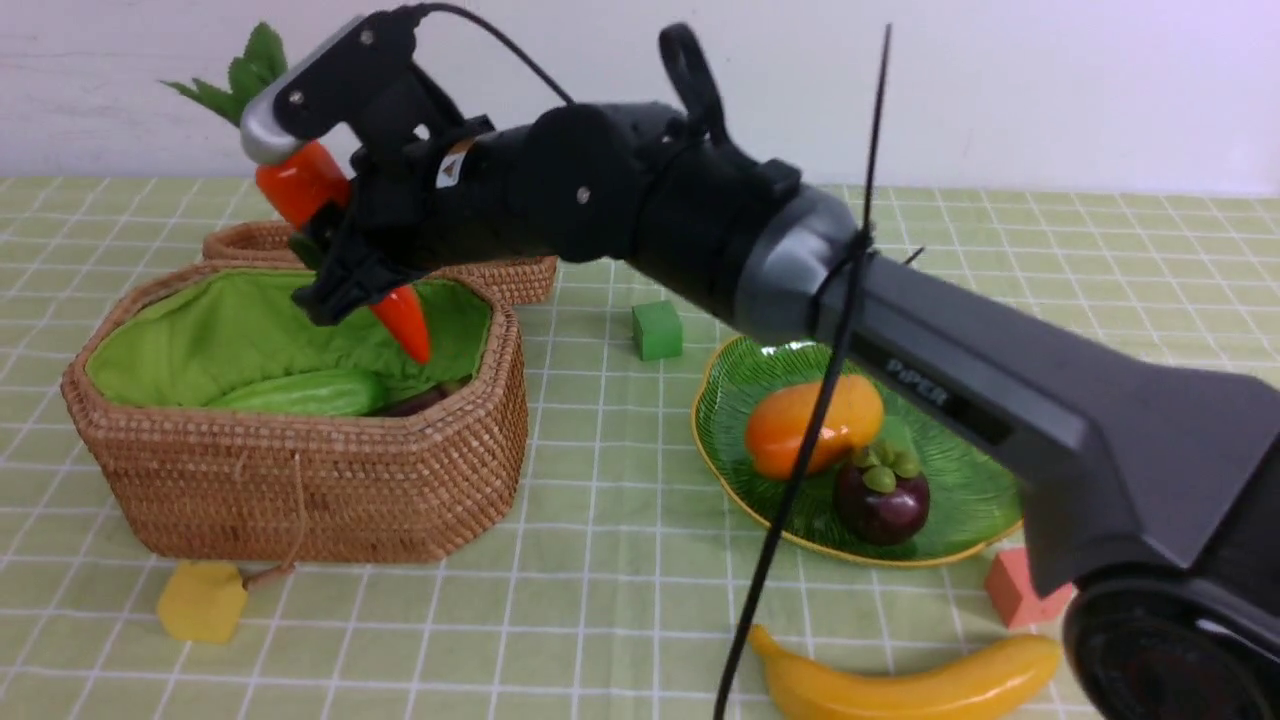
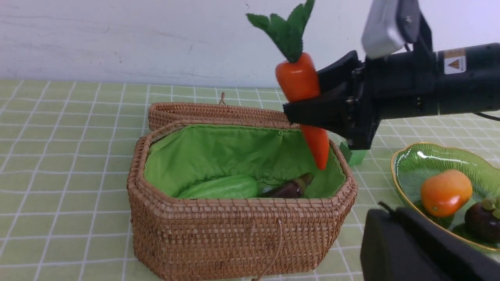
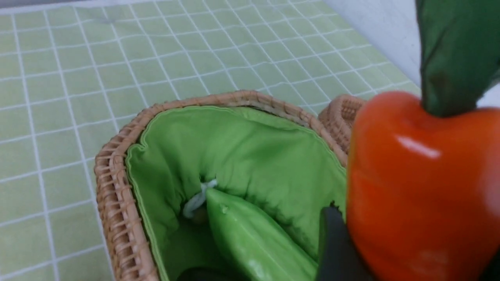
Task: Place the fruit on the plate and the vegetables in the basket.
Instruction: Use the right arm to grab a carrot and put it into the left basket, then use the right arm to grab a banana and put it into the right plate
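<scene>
My right gripper (image 1: pixel 335 265) is shut on the orange carrot (image 1: pixel 305 185), leaves up and tip down, above the right part of the wicker basket (image 1: pixel 300 480); it also shows in the left wrist view (image 2: pixel 299 80). The green gourd (image 1: pixel 300 393) and the purple eggplant (image 1: pixel 415 402) lie inside the basket. The mango (image 1: pixel 810 425) and the mangosteen (image 1: pixel 882 500) sit on the green plate (image 1: pixel 960 480). The banana (image 1: pixel 910 680) lies on the cloth in front of the plate. Only a black part of my left gripper (image 2: pixel 410 249) shows; its jaws are shut.
The flat woven lid (image 1: pixel 250 243) lies behind the basket. A green cube (image 1: pixel 657 330) sits between basket and plate, a yellow block (image 1: pixel 200 600) in front of the basket, a pink cube (image 1: pixel 1015 590) by the plate's near right rim. The wall is close behind.
</scene>
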